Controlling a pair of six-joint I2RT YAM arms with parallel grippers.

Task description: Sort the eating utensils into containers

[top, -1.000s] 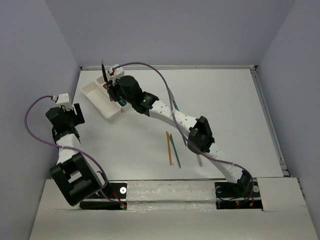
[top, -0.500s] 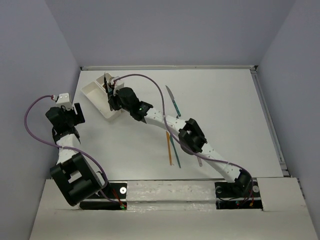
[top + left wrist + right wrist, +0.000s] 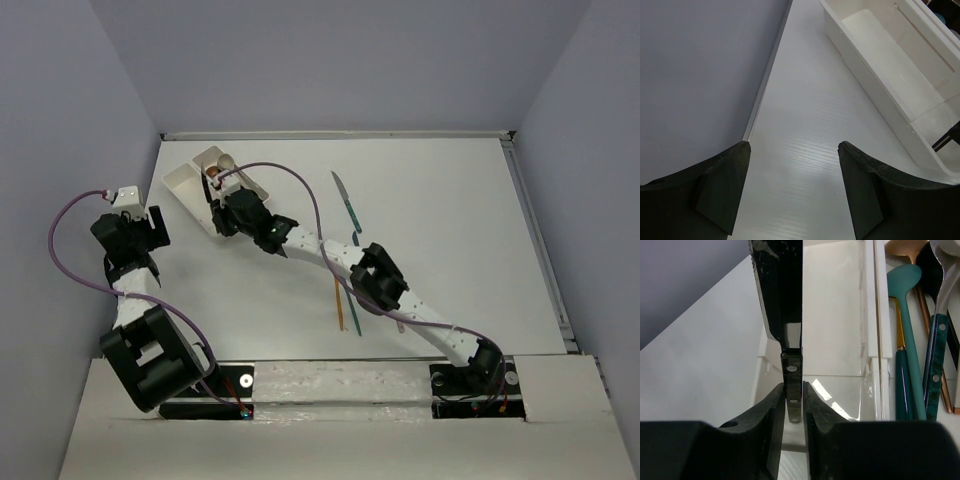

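Right claw (image 3: 792, 407) has dropped lower over the tray (image 3: 832, 325). It pinches a black knife (image 3: 782, 295) by the handle, blade above the compartment beside the one holding other utensils (image 3: 905, 340). Left claw (image 3: 792, 152) hangs wide open, empty. Release seems near.

The right arm (image 3: 400, 300) is reaching far forward and to the left, stretched out in a long diagonal line with only a slight bend at the elbow. Its tool (image 3: 793, 390) is clamping the handle of a black knife (image 3: 782, 290) between both fingers. The left arm (image 3: 130, 290) is standing folded close to its base. Its tool (image 3: 792, 147) is hanging with the fingers wide apart, gripping nothing.
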